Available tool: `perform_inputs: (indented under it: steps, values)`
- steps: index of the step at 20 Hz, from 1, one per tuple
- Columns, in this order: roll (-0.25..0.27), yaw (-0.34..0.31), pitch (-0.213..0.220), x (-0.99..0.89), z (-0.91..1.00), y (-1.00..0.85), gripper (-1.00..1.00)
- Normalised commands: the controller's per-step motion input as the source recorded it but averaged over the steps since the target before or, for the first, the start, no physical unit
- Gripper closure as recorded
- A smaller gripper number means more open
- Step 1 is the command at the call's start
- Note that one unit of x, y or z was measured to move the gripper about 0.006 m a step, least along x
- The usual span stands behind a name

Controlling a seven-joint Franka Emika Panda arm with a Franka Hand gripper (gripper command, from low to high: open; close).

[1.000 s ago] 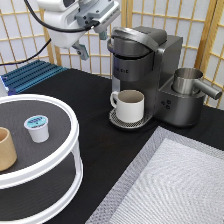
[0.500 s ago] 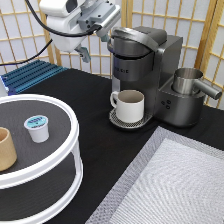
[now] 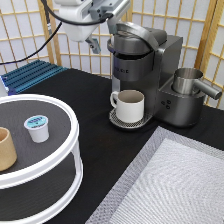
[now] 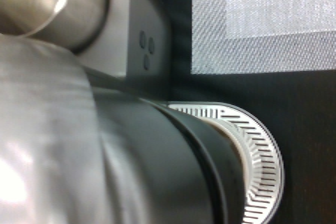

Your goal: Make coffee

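The coffee pod [image 3: 37,127], small and white with a blue foil top, stands on the round white tray [image 3: 69,150] at the exterior view's left. A cream mug [image 3: 130,105] sits on the drip tray [image 3: 120,121] of the grey coffee machine [image 3: 150,60]. My gripper [image 3: 102,34] is open and empty at the exterior view's top, just left of the machine's lid [image 3: 137,32] and close to it. The wrist view looks down on the lid [image 4: 52,130] and the drip tray [image 4: 255,150].
A tan handleless cup [image 3: 6,149] stands on the tray next to the pod. A steel pitcher [image 3: 190,82] sits right of the machine. A grey mat [image 3: 175,185] covers the lower right. A blue rack [image 3: 30,75] lies at the back left.
My gripper has moved to the right and slightly up, closer to the machine's lid. Pod, mug and cup have not moved.
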Motion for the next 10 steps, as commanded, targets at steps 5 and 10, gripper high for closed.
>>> perform_inputs:
  steps: [5,10]
  values:
    - [-0.119,-0.008,0.029,0.45,0.54,0.54,-1.00]
    - [-0.179,-0.025,0.110,0.38,0.40,0.61,-1.00]
